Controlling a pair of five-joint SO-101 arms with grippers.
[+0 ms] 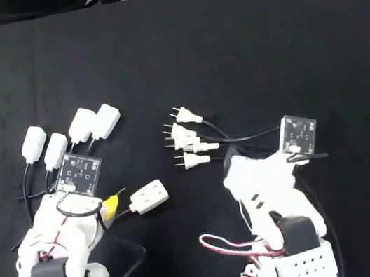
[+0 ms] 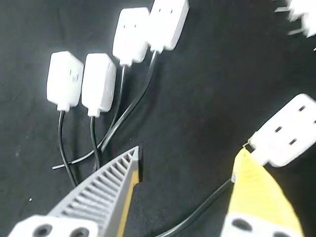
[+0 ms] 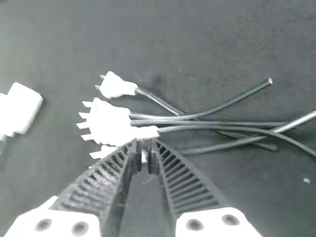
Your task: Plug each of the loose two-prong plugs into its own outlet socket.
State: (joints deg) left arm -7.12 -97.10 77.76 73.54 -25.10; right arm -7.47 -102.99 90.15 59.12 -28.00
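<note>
No pairing is made yet: the plugs (image 1: 187,140) lie bunched mid-desk (image 1: 261,40), the right claw (image 3: 143,148) hovering shut by the nearest plug (image 1: 192,159), four sockets (image 1: 71,136) sit toward the left edge, and a fifth socket (image 2: 291,131) lies at the wide-spread left claw (image 2: 188,152).

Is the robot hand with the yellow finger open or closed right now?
Open. The left hand holds its fingers wide apart, gripping nothing.
</note>
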